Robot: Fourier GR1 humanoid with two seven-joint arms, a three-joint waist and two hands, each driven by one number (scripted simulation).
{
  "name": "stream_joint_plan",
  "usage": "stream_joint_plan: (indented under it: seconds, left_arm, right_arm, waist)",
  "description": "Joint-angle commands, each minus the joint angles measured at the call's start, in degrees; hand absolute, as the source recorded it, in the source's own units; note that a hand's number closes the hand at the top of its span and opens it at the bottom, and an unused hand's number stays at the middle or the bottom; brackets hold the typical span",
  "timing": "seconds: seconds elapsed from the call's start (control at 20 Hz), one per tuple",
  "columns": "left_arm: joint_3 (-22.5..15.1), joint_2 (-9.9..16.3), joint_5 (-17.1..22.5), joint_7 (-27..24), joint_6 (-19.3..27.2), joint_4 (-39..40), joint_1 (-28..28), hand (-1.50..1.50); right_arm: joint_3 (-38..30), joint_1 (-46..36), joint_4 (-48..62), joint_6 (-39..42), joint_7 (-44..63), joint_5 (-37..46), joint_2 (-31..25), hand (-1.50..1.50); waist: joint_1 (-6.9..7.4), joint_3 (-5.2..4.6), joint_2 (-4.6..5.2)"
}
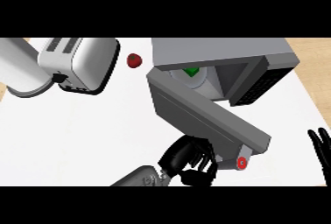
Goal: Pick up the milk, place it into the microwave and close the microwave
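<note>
**Robot hand at microwave door, milk inside**

Robot hand [188, 159], the left one, sits at the outer end of the open microwave door [207, 116], its dark fingers curled close against the door's edge; whether they clasp the door or merely press on it cannot be told. Just to its right, on the door's tip, is the red end of its handle. Beyond the hand, up past the door's length, the microwave [223, 52] stands open, and a green carton, judged to be the milk [192, 74], rests inside the cavity. The right robot hand [321, 144] rests at the far right edge, fingers straight and released. Up and to the left of the working hand stand a toaster [77, 63] and a small red tomato [134, 60] on the white table [84, 131].

Judged from this, only the closing remains. The risk is a glancing push: fingers sliding off the door's end would leave it ajar. A push along the door, not across it, could also shove the microwave itself.
</note>
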Motion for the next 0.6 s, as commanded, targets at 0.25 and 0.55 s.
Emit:
stream_joint_plan:
  seconds: [0.25, 0.55]
  left_arm:
    - [5.3, -0.5, 12.0, -6.9, 10.0, -1.3, -7.3, -1.5]
    - [6.2, -0.5, 16.5, -10.3, 13.5, 1.4, -11.9, -1.5]
  right_arm:
    - [-0.6, -3.2, -3.7, 0.2, 2.5, -2.8, -1.8, -1.5]
    - [-0.7, -3.4, -4.5, 2.0, 4.0, -5.6, -3.4, -1.5]
  waist:
    - [-4.51, -0.39, 1.43]
    - [-7.99, -0.17, 2.11]
